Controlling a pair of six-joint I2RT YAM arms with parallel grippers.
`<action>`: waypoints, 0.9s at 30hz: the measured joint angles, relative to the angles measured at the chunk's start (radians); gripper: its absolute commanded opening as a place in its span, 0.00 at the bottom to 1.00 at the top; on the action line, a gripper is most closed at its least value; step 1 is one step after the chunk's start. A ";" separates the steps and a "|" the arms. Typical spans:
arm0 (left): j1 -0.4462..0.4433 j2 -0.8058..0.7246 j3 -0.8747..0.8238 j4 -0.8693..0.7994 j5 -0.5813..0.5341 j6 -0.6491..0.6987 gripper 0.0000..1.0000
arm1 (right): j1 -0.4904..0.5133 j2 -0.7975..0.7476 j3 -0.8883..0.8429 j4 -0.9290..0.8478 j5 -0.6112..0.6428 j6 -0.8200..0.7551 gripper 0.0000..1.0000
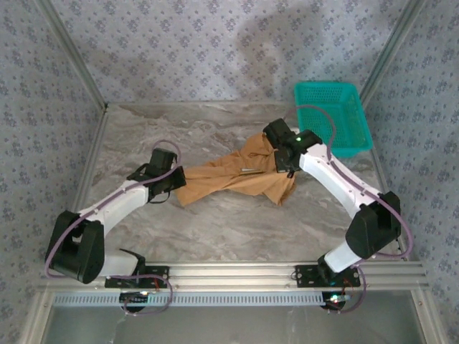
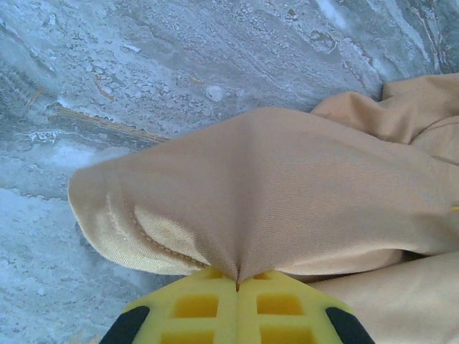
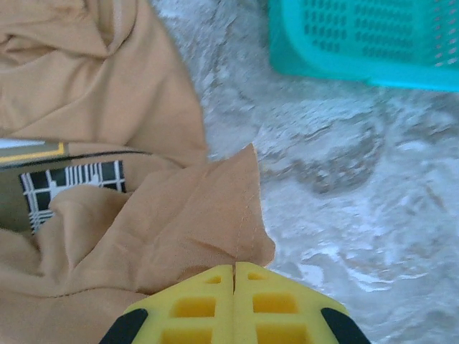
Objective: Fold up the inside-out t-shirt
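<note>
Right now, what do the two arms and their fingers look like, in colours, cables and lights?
The left arm and the right arm have white shells with black joints. A purple cable loops along each. A green light glows near the right wrist. The left fingers and right fingers are yellow, moulded with square pockets, on black mounts.

Grey marble tabletop [image 1: 237, 229], floral-pattern walls [image 1: 215, 50], alu frame rail [image 1: 237, 271], teal basket [image 1: 351, 107] far rt
</note>
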 measured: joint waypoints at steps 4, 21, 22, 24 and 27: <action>0.022 0.060 0.076 -0.031 0.008 0.029 0.00 | -0.073 0.004 -0.038 0.054 -0.087 0.008 0.00; 0.053 0.075 0.113 -0.098 0.065 0.122 0.50 | -0.115 0.219 0.044 0.135 -0.186 0.035 0.00; 0.047 0.026 0.065 -0.095 0.083 0.114 0.51 | -0.116 0.219 0.044 0.136 -0.188 0.035 0.00; 0.039 -0.035 -0.011 -0.080 0.115 0.092 0.52 | -0.118 0.219 0.045 0.136 -0.195 0.035 0.00; 0.039 -0.066 -0.109 -0.039 0.150 0.055 0.52 | -0.119 0.219 0.045 0.139 -0.201 0.035 0.00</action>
